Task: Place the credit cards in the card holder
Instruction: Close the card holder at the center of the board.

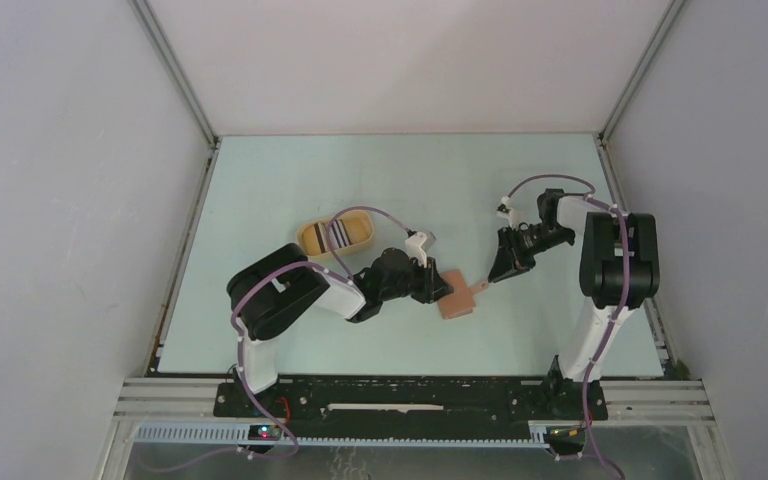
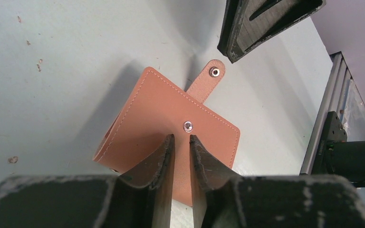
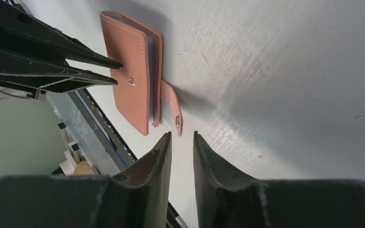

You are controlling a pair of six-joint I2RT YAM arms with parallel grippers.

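Note:
The reddish-brown card holder (image 1: 456, 300) lies folded on the table with its snap tab (image 2: 208, 80) unfastened and pointing at my right gripper. My left gripper (image 2: 182, 137) is over the holder's cover near the stud, jaws almost closed with a thin slit and nothing between them. It also shows in the right wrist view (image 3: 119, 72). My right gripper (image 3: 182, 135) is just short of the tab's end (image 3: 177, 121), jaws close together and empty. The credit cards (image 1: 338, 233) stand in the yellow oval tray (image 1: 312, 238), behind my left arm.
Bare pale table (image 1: 290, 180) surrounds the holder. The metal rail (image 1: 410, 385) along the near edge holds both arm bases. Grey walls enclose the table on three sides.

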